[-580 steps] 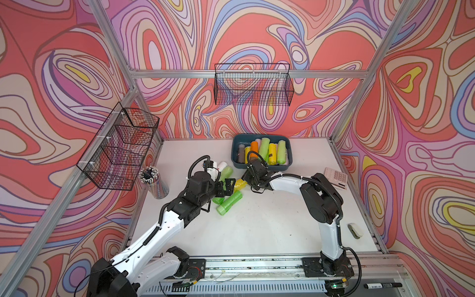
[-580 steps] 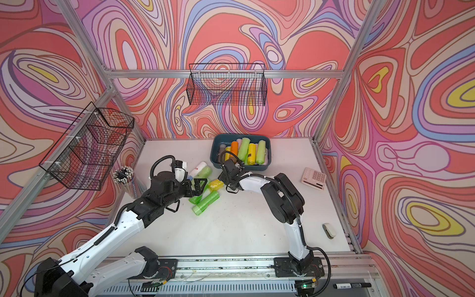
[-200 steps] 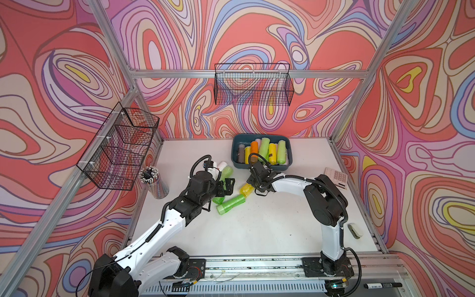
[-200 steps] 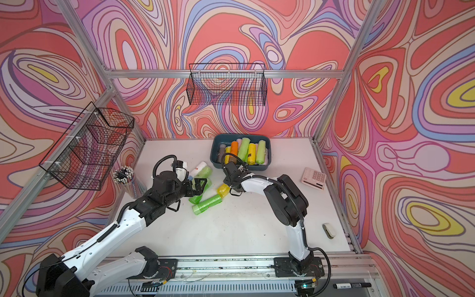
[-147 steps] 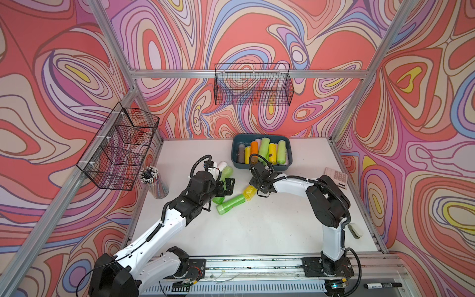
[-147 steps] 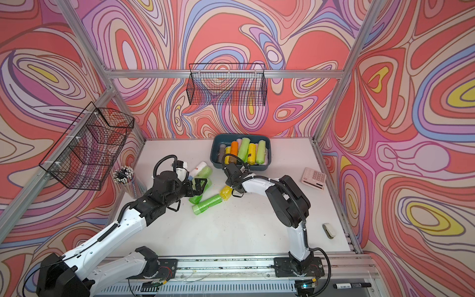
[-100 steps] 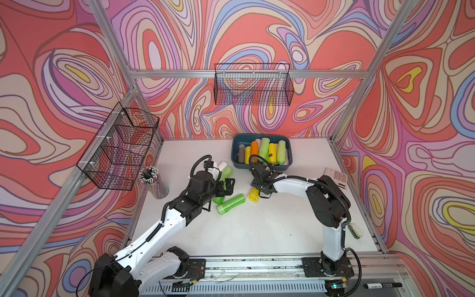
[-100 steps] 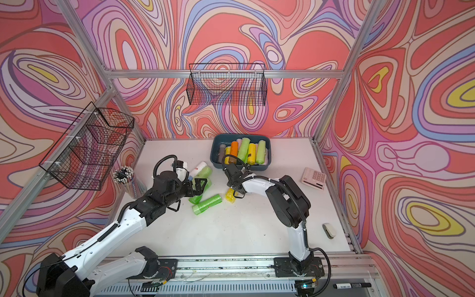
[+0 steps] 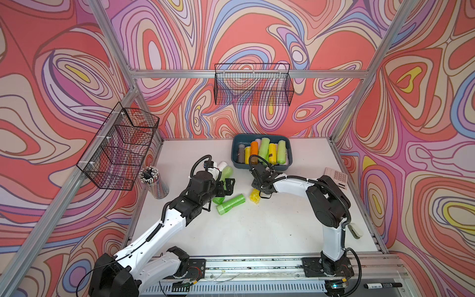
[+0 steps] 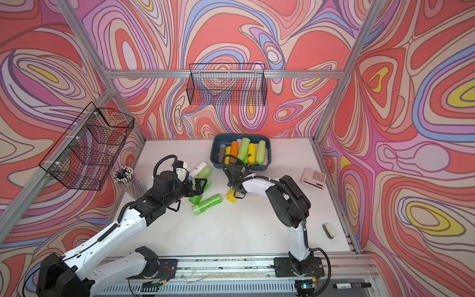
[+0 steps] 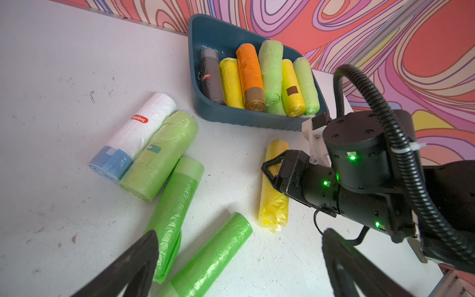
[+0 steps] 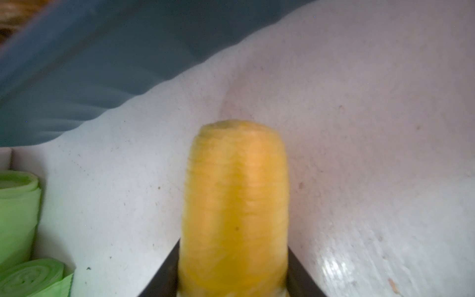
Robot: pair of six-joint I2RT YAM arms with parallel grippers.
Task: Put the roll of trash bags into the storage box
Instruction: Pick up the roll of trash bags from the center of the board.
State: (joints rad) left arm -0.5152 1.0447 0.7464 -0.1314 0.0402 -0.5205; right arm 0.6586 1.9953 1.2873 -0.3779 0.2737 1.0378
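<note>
A: Did the yellow roll (image 11: 273, 195) move?
B: Yes. It turned a bit on the table (image 9: 257, 231), near the storage box (image 11: 231, 117) (not inside yet). The right gripper (image 11: 279, 172) has squeezed in on both its sides, ready to lift.
A: And the left gripper (image 11: 239, 232)?
B: Wide open, holding nothing.

My left arm (image 9: 168, 225) and right arm (image 9: 293, 183): white and black
I saw white links, black joints, ribbed hoses (image 11: 417, 180), green lights (image 11: 352, 157).

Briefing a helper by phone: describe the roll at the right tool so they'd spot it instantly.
Find the teal storage box, far across the table. Just before it lies the yellow roll, within the right tool; the other loose rolls are green or white.
</note>
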